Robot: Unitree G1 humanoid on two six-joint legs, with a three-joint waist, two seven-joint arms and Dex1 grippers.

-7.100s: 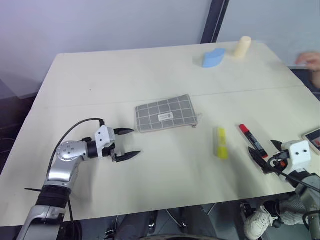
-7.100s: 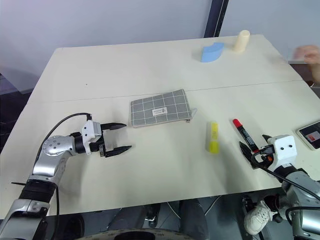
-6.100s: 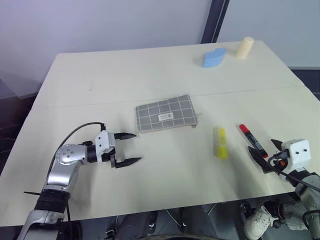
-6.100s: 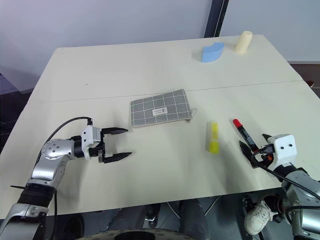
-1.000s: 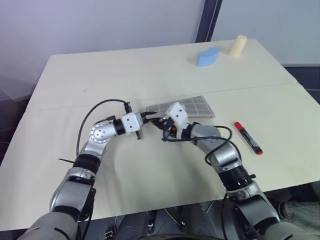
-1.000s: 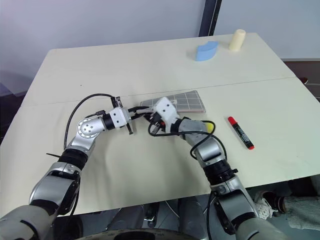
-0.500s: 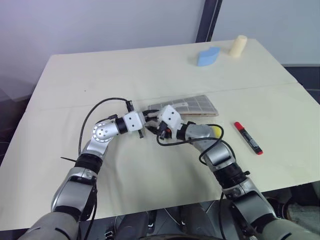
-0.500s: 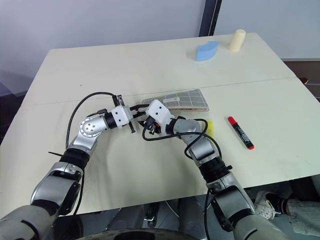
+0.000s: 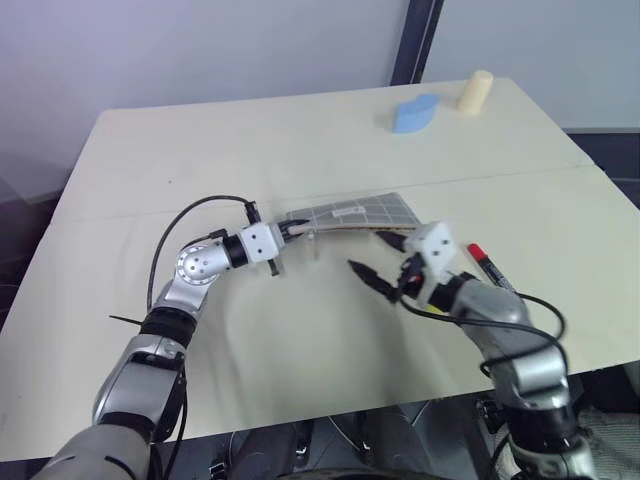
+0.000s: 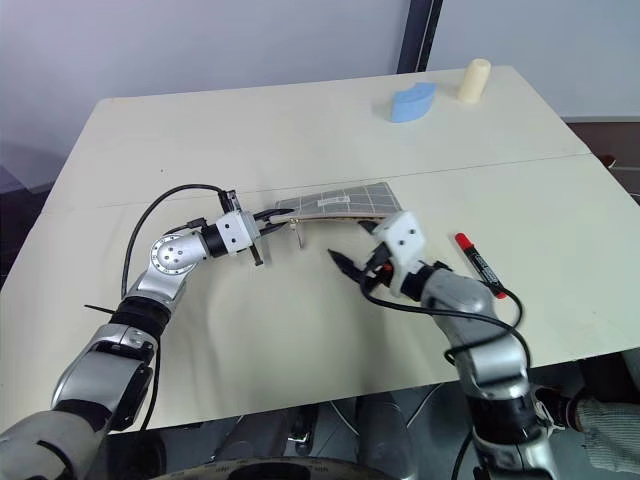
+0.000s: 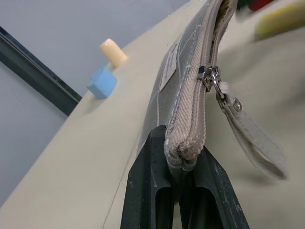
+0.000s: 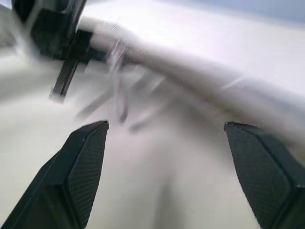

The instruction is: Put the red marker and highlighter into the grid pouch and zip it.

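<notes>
My left gripper [image 9: 288, 231] is shut on the left end of the grid pouch [image 9: 352, 212] and holds that end lifted off the table. In the left wrist view the grid pouch [image 11: 189, 71] stands on edge between the fingers, and its zipper slider [image 11: 211, 77] with a hanging tab is a short way from the held end. My right gripper [image 9: 366, 252] hovers open just in front of the pouch with nothing in it. The red marker [image 10: 478, 265] lies to the right of the right hand. The highlighter [image 11: 281, 19] shows as a yellow blur beyond the pouch.
A blue object [image 9: 414, 113] and a cream cylinder [image 9: 477, 90] stand at the far right of the table [image 9: 200, 150]. A black cable loops from my left wrist over the table. The table's front edge runs close below both arms.
My right gripper has drawn back to the right, away from the pouch's zipper end. The left gripper keeps its hold. Several seconds ago the pouch lay flat and both grippers were apart from it.
</notes>
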